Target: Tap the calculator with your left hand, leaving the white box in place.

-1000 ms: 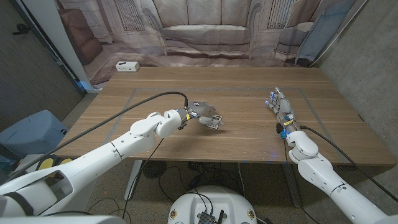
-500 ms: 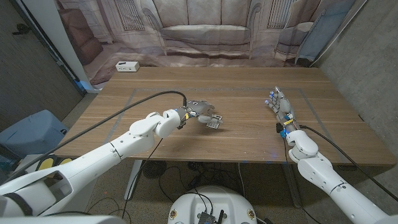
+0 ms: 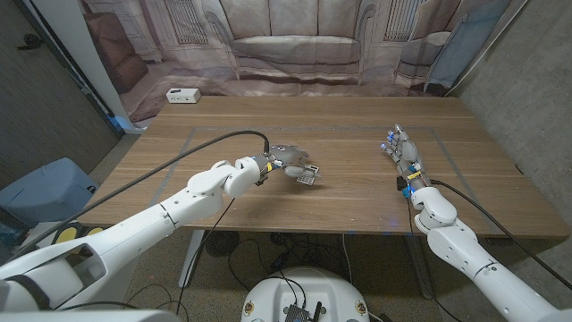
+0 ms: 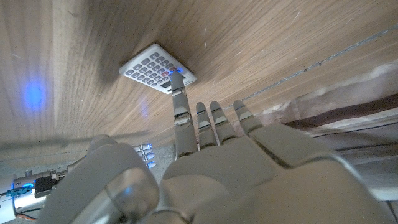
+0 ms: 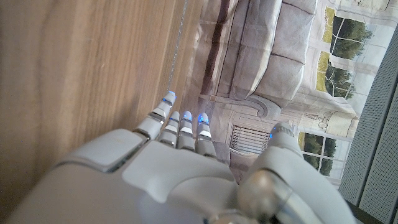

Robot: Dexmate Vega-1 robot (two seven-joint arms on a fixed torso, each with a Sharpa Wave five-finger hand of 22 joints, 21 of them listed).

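Left wrist view shows the moment best: the left hand (image 4: 205, 168) hangs over the calculator (image 4: 158, 67), index finger straight and the others curled, one fingertip (image 4: 177, 79) touching or all but touching the keypad's edge. It holds nothing. The calculator lies flat on the worktop (image 4: 74, 37), near the middle, well apart from the white box (image 3: 182, 94) at the far left corner.

I'd judge the calculator light, stiff and thin, likely to skid on smooth wood if nudged sideways; a tap should come straight down on the keys, no grip needed.

From the head view the left hand (image 3: 290, 165) covers part of the calculator (image 3: 307, 178), so contact can't be told there, but it shows the box and the right hand (image 3: 401, 148), fingers apart, holding nothing, over by the worktop's right side.
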